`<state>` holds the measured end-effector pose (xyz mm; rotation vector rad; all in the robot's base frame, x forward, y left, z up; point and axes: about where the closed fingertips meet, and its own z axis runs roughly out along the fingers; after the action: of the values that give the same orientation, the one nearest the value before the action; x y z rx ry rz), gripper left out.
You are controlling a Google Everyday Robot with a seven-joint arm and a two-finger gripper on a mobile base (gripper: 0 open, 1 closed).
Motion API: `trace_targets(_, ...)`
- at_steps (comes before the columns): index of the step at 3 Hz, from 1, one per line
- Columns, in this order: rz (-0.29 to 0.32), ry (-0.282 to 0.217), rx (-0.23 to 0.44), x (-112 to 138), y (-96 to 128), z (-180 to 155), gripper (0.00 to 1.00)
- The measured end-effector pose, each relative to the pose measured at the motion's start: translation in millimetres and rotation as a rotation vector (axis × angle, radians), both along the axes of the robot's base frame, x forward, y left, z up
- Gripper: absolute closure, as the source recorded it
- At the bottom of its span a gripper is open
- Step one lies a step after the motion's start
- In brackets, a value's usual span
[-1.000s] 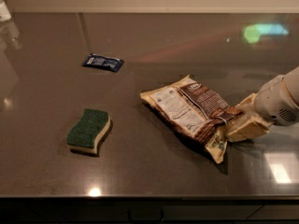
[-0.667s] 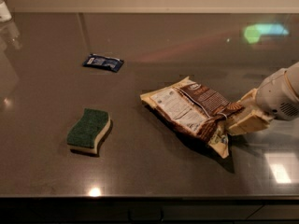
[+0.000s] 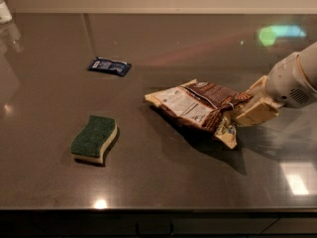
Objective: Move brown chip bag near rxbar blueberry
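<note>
The brown chip bag [image 3: 195, 105], brown and cream with a white label, lies to the right of the middle of the dark table, its right end raised off the surface. My gripper [image 3: 243, 108] comes in from the right and is shut on that right end, with cream fingers [image 3: 255, 115] above and below the bag's edge. The rxbar blueberry [image 3: 109, 66], a small flat dark blue wrapper, lies further back and to the left, well apart from the bag.
A green sponge [image 3: 94, 139] with a pale underside lies at the front left. A white object [image 3: 4, 10] stands at the far left corner. The table's front edge [image 3: 158, 208] runs along the bottom.
My gripper has moved a little left and up with the bag's right end in it; the bag has shifted slightly left with it. The bar and sponge have not moved.
</note>
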<state>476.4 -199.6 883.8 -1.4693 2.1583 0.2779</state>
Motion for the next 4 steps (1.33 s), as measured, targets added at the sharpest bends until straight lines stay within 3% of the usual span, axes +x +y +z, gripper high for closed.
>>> trace_targets(2, 0.027, -0.069, -0.007, 52, 23, 12, 1.0)
trace_targets(4, 0.086, -0.088, -0.004, 101, 56, 5, 1.0)
